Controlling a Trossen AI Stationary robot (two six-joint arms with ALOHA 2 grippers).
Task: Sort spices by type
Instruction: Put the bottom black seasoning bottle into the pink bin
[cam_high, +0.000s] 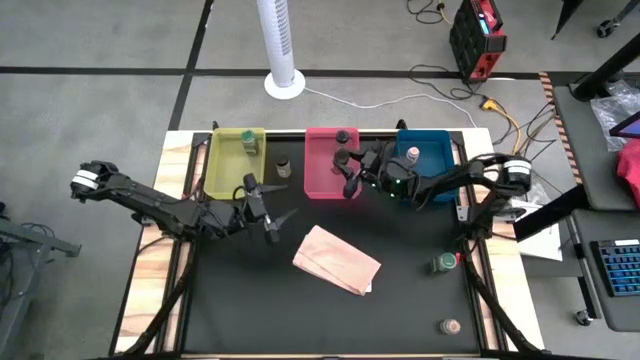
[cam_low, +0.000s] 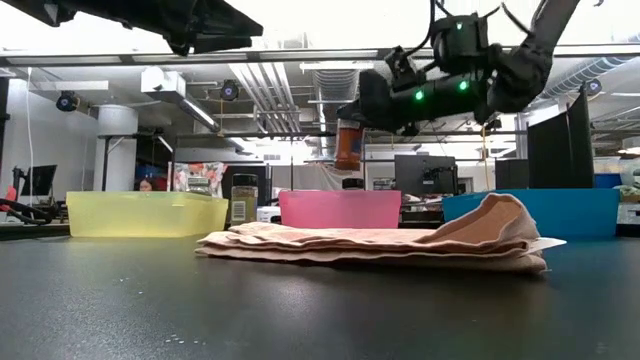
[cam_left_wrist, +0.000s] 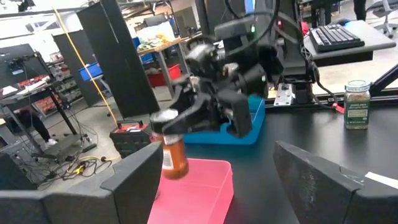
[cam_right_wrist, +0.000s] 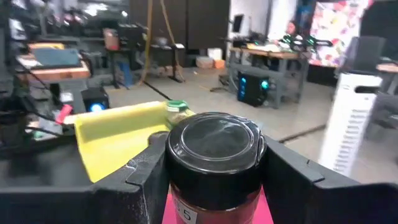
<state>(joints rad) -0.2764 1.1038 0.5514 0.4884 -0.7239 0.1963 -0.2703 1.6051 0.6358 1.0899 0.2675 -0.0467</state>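
Overhead, the right gripper (cam_high: 349, 176) hung over the pink rectangular plastic tray (cam_high: 322, 185), while the left gripper (cam_high: 268, 206) waited nearby with its fingers spread and empty. At worktop level, the small cylindrical jar of reddish-brown spice (cam_low: 347, 146) was clenched high in the air. From the left wrist, it looked light, rigid and smooth, probably slippery. The right wrist showed the fingers on the sides of its dark cap (cam_right_wrist: 214, 144), a sensible place to hold.

Overhead, table-level, two wrist views; all share pink tray (cam_high: 325, 160).

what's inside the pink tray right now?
One dark-capped spice jar stands in the pink rectangular tray at its far edge. The right gripper, holding a brown-filled jar above the tray, hides part of the floor.
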